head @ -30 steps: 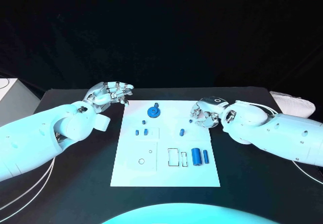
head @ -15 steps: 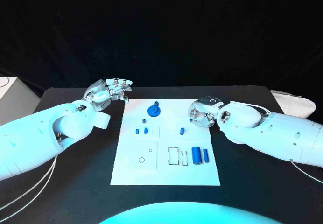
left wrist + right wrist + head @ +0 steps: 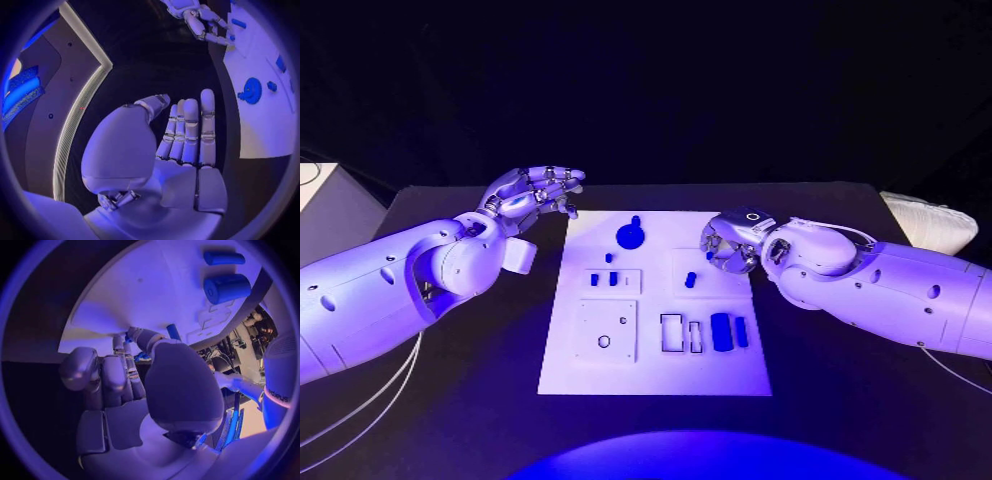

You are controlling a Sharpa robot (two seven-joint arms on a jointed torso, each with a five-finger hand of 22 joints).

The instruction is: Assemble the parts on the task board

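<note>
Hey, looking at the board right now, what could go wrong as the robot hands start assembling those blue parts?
1. The right robot hand hangs curled over the task board edge, close to a small blue peg; coming down, it might knock the peg aside.
2. The large blue cylinder and the thin one lie side by side; grasping one may roll the other.
3. The left robot hand, open off the board, must reach in past the blue disc.

Right hand [image 3: 731, 243] hides its fingertips — grasp unclear.

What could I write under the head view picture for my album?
Two robot hands, left and right, hover beside a white board of blue parts.
</note>
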